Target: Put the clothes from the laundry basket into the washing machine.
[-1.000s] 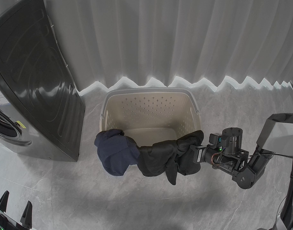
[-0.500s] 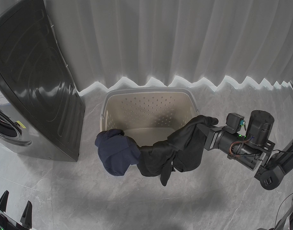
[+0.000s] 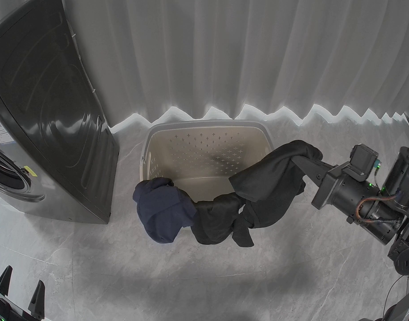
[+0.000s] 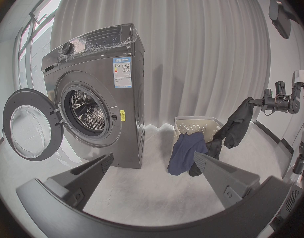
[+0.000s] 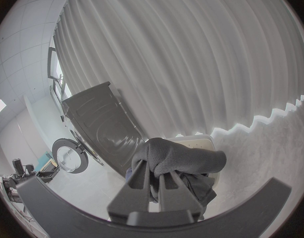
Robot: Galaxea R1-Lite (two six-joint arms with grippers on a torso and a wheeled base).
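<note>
We show the right gripper with its jaws closed on one end of the black garment. That end is held raised just beyond the right rim of the laundry basket. The rest of the cloth trails over the basket's near rim, where it touches the navy garment draped over the near left corner. Our left gripper sits low with its jaws spread wide apart. It faces the washing machine, whose round door stands open, left of the basket and before a pale curtain.
</note>
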